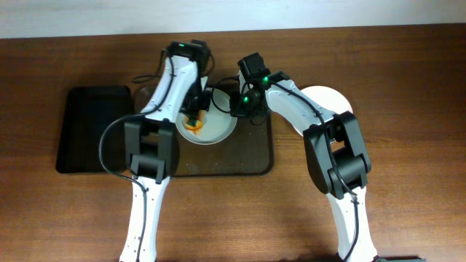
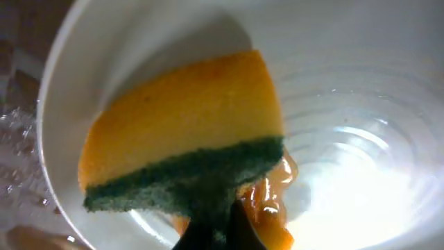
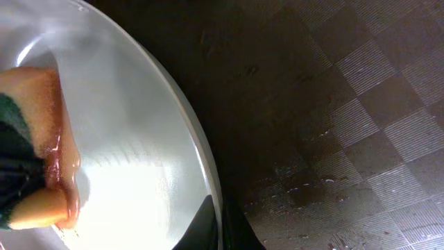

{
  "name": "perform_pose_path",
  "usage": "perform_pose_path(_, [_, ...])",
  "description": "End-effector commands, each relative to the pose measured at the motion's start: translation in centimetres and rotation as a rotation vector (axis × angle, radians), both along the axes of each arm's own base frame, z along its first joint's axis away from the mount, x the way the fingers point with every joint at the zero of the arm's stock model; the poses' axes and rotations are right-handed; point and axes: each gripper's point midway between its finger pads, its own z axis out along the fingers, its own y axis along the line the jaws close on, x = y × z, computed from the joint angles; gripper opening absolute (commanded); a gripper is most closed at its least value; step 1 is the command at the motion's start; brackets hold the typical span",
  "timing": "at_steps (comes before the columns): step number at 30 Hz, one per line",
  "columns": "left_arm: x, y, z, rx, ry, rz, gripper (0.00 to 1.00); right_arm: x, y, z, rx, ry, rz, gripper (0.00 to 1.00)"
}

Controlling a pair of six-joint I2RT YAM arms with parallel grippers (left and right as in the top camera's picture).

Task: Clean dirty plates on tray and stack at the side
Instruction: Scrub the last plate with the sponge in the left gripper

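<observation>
A white plate (image 1: 218,129) lies on the dark brown tray (image 1: 251,160) at the table's middle. My left gripper (image 1: 195,110) is shut on a yellow sponge with a green scrub side (image 2: 184,132), pressed onto the plate (image 2: 361,90) where an orange smear (image 2: 267,201) lies. My right gripper (image 1: 238,109) is shut on the plate's right rim (image 3: 211,182), one finger inside and one outside. The sponge also shows at the left of the right wrist view (image 3: 28,146). A clean white plate (image 1: 329,100) lies on the table right of the tray.
A black empty tray (image 1: 91,131) lies at the left on the wooden table. The brown tray's textured surface (image 3: 347,104) is wet with droplets. A clear object (image 1: 145,92) sits on the tray near the left arm.
</observation>
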Motion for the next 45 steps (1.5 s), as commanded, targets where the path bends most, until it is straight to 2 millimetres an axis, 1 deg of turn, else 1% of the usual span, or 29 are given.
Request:
perform_pose_path(1, [-2.0, 1.1, -2.5, 0.197, 0.038, 0.040, 0.01, -0.5, 0.2, -1.6, -0.016, 0.030, 0.007, 0.04])
perform_pose_path(2, [-2.0, 0.9, -2.4, 0.201, 0.033, 0.037, 0.01, -0.5, 0.1, -1.6, -0.023, 0.031, -0.003, 0.04])
perform_pose_path(5, [-1.7, 0.6, -1.0, 0.191, 0.002, 0.044, 0.01, -0.6, -0.2, -1.8, -0.029, 0.046, -0.022, 0.04])
perform_pose_path(8, [-1.5, 1.2, 1.6, 0.170, -0.029, 0.066, 0.01, -0.6, -0.6, -2.2, 0.022, 0.089, -0.030, 0.04])
perform_pose_path(10, [-2.0, 1.8, 2.2, 0.120, 0.011, 0.086, 0.01, -0.7, -0.8, -2.6, 0.053, 0.115, -0.033, 0.04])
perform_pose_path(12, [-2.6, 1.3, 2.0, 0.043, 0.055, 0.088, 0.01, -0.6, -1.0, -2.6, 0.054, 0.116, -0.035, 0.04])
perform_pose_path(14, [-3.7, 0.2, 1.3, -0.047, 0.117, 0.075, 0.01, -0.6, -0.9, -2.6, 0.056, 0.114, -0.035, 0.04])
perform_pose_path(17, [-4.9, -1.5, -0.5, -0.093, 0.157, 0.063, 0.01, -0.5, -0.8, -2.5, 0.063, 0.112, -0.033, 0.04])
perform_pose_path(20, [-6.8, -4.8, -2.4, -0.255, 0.231, 0.038, 0.01, -0.5, -0.8, -2.5, 0.063, 0.113, -0.032, 0.04])
perform_pose_path(21, [-7.4, -6.4, -2.8, -0.354, 0.258, 0.037, 0.01, -0.5, -0.8, -2.5, 0.064, 0.113, -0.032, 0.04])
perform_pose_path(22, [-7.3, -7.1, -3.0, -0.402, 0.256, 0.047, 0.01, -0.6, -0.6, -2.4, 0.073, 0.116, -0.029, 0.04])
perform_pose_path(23, [-6.7, -7.6, -2.9, -0.445, 0.240, 0.049, 0.01, -0.6, -0.6, -2.4, 0.077, 0.118, -0.027, 0.04])
perform_pose_path(25, [-4.8, -8.6, -2.5, -0.567, 0.183, 0.070, 0.01, -0.7, -0.6, -2.4, 0.076, 0.120, -0.027, 0.04])
perform_pose_path(26, [-3.9, -8.6, -2.3, -0.608, 0.158, 0.081, 0.01, -0.7, -0.6, -2.4, 0.075, 0.122, -0.027, 0.04])
perform_pose_path(27, [-2.7, -7.9, -2.4, -0.620, 0.121, 0.098, 0.01, -0.9, -0.6, -2.5, 0.073, 0.127, -0.027, 0.04])
perform_pose_path(29, [-1.3, -6.4, -2.7, -0.610, 0.077, 0.120, 0.01, -1.1, -0.5, -2.5, 0.070, 0.133, -0.023, 0.04])
perform_pose_path(31, [1.0, -1.8, -3.9, -0.469, -0.002, 0.241, 0.01, -1.4, 0.1, -2.5, 0.069, 0.134, -0.011, 0.04])
perform_pose_path(32, [1.7, 0.0, -4.3, -0.409, -0.032, 0.289, 0.01, -1.5, 0.2, -2.5, 0.069, 0.134, -0.007, 0.04])
perform_pose_path(34, [3.2, 4.5, -4.9, -0.274, -0.097, 0.421, 0.01, -1.8, 0.6, -2.5, 0.066, 0.137, 0.002, 0.04])
perform_pose_path(36, [3.9, 7.3, -5.1, -0.202, -0.136, 0.513, 0.01, -2.2, 0.9, -2.6, 0.063, 0.145, 0.008, 0.04])
perform_pose_path(37, [4.1, 8.2, -5.0, -0.173, -0.150, 0.539, 0.01, -2.4, 0.9, -2.7, 0.061, 0.149, 0.010, 0.04])
perform_pose_path(38, [4.3, 8.7, -5.0, -0.147, -0.162, 0.541, 0.01, -2.5, 1.0, -2.7, 0.060, 0.152, 0.013, 0.04])
perform_pose_path(39, [4.2, 8.8, -5.0, -0.138, -0.161, 0.521, 0.01, -2.6, 1.1, -2.7, 0.059, 0.154, 0.015, 0.04])
perform_pose_path(40, [3.9, 8.4, -4.9, -0.159, -0.145, 0.452, 0.01, -2.7, 1.1, -2.7, 0.058, 0.155, 0.016, 0.04])
perform_pose_path(41, [2.9, 7.1, -4.8, -0.221, -0.099, 0.322, 0.01, -2.7, 1.1, -2.7, 0.058, 0.156, 0.016, 0.04])
perform_pose_path(42, [1.3, 5.2, -4.3, -0.321, -0.031, 0.162, 0.01, -2.7, 1.1, -2.7, 0.058, 0.155, 0.016, 0.04])
perform_pose_path(44, [-1.6, 3.1, -3.4, -0.438, 0.084, 0.059, 0.01, -2.7, 1.1, -2.7, 0.059, 0.154, 0.016, 0.04])
perform_pose_path(45, [-3.2, 1.9, -2.5, -0.524, 0.145, 0.005, 0.01, -2.7, 1.1, -2.7, 0.059, 0.154, 0.016, 0.04])
